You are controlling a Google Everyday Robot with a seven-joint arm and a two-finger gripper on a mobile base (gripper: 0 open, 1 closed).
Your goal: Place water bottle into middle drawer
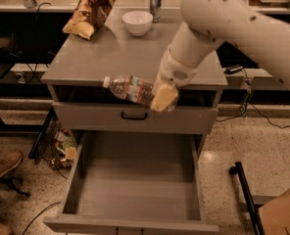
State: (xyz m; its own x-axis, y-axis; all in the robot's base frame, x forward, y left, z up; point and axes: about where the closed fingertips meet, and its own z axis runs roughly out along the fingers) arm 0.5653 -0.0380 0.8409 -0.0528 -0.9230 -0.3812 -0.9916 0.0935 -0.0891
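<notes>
The water bottle [129, 88], clear and ribbed with a white cap pointing left and a pale label, is held lying sideways in the air in front of the cabinet's front edge. My gripper [162, 98] is shut on its right end, just above the shut upper drawer with the black handle [134, 115]. The middle drawer [135, 214] is pulled wide open below, its flat grey floor bare. The bottle hangs above the drawer's back part.
On the grey cabinet top [106, 58] stand a white bowl [137, 22], a chip bag [91, 12] and a slim silver can [155, 3]. A black post [245, 195] and a cardboard box [282, 214] are at the right on the floor; shoes at the left.
</notes>
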